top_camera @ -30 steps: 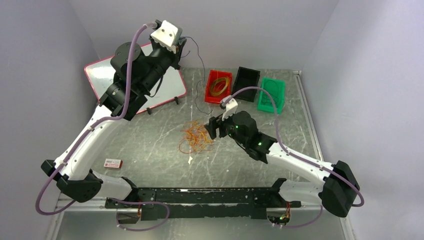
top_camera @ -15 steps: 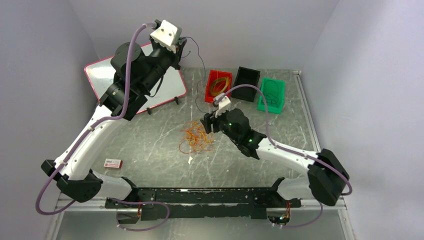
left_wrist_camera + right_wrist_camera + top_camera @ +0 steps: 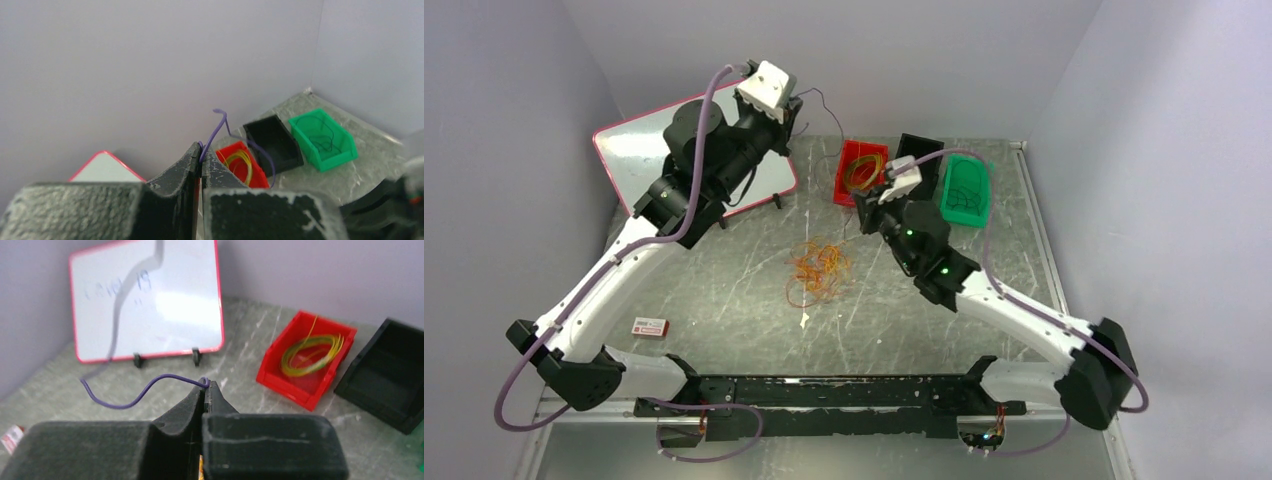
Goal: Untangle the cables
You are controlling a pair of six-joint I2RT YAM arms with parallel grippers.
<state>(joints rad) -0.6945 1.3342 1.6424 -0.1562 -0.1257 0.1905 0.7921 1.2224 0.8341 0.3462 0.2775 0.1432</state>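
Observation:
A thin purple cable (image 3: pixel 832 125) stretches in the air between both grippers. High near the back wall, my left gripper (image 3: pixel 795 102) is shut on its upper end; the left wrist view shows the tips (image 3: pixel 202 150) pinching the purple cable (image 3: pixel 220 125). My right gripper (image 3: pixel 866 208), in front of the red bin, is shut on the other end; its tips (image 3: pixel 205 385) hold the purple cable (image 3: pixel 145 390). A tangle of orange and yellow cables (image 3: pixel 819 270) lies on the table, left of the right arm.
At the back stand a red bin (image 3: pixel 848 176) with yellow loops (image 3: pixel 310 352), a black bin (image 3: pixel 921 150) and a green bin (image 3: pixel 979 178) with dark wire. A pink-framed whiteboard (image 3: pixel 629 150) stands back left. A small red-white box (image 3: pixel 650 327) lies front left.
My right gripper moved from beside the tangle back toward the red bin and shut on the purple cable. The left arm swung slightly right, still holding its end.

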